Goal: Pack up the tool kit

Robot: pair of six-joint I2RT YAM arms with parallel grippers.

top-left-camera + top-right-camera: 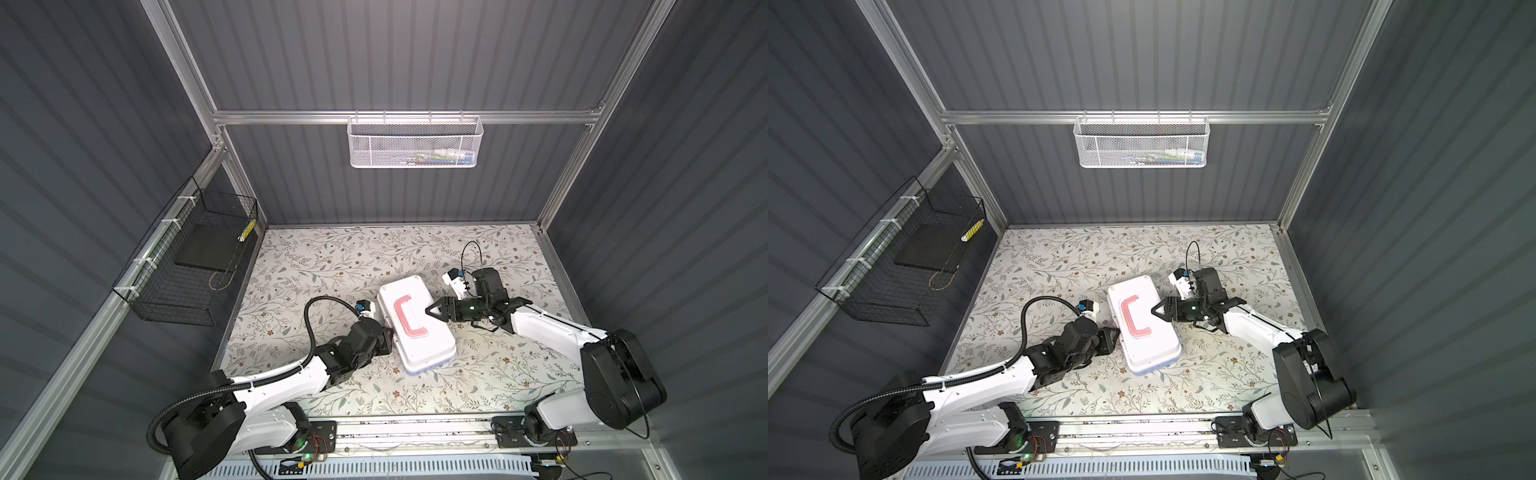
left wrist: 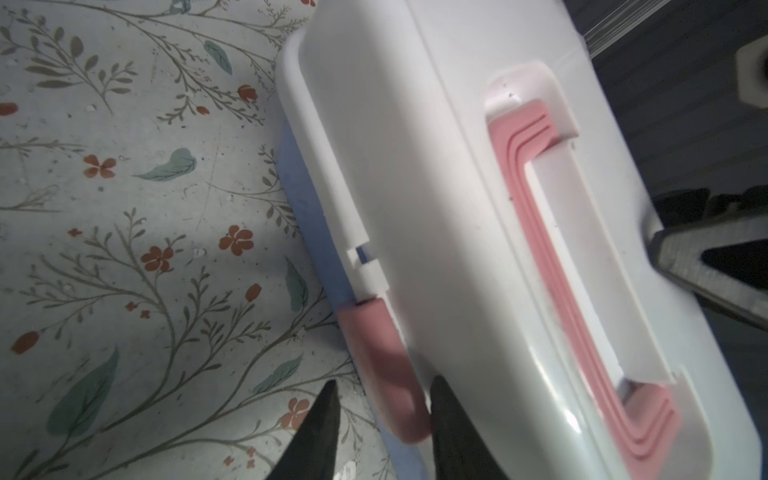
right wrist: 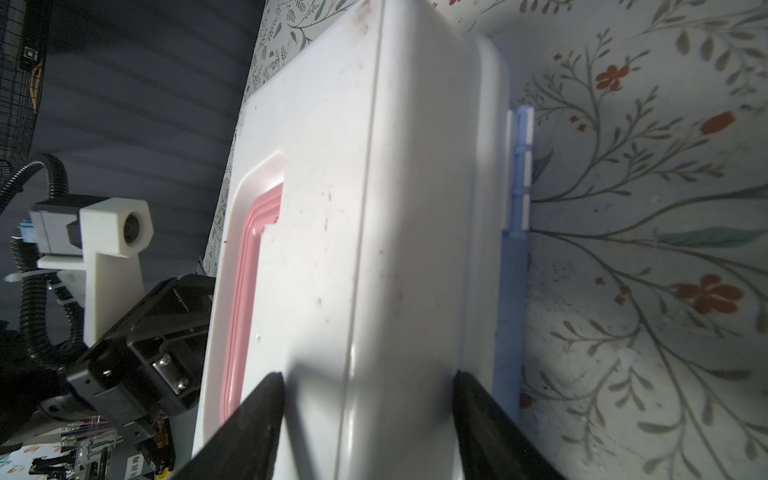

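Kit [image 1: 417, 347] on floral table [image 1: 332, 257], near the middle, between the two arms; box closed, white lid [image 1: 1154, 349] up, long axis skewed, far end toward left, near end toward right in both top views; pink handle [image 1: 400, 313] folded flat in its recess on the lid; blue base [image 3: 513, 291] shows only as a thin strip under the lid rim. Left gripper [image 2: 384, 380] at the kit's left long side, low, at the pink latch [image 2: 374, 345]; fingers narrow, the latch's end between them; one finger lies against the lid by the latch, the other stands clear of the latch with table showing in the gap; not clamped. Right gripper [image 3: 368, 374] reaches in from the right side, tip over the lid beside the handle in both top views [image 1: 1156, 309]; fingers wide, straddling the lid's hinge-side edge, one over the top face near the handle, one down at the rim by the blue base; whether they squeeze the lid, cannot tell. Blue and white hinge [image 3: 521, 166] visible along that side. No loose tools seen on the table. White mesh basket [image 1: 411, 143] hangs on the back rail, some coloured items inside, too small to name; black wire basket [image 1: 187, 266] on the left wall, a dark flat slab in it.
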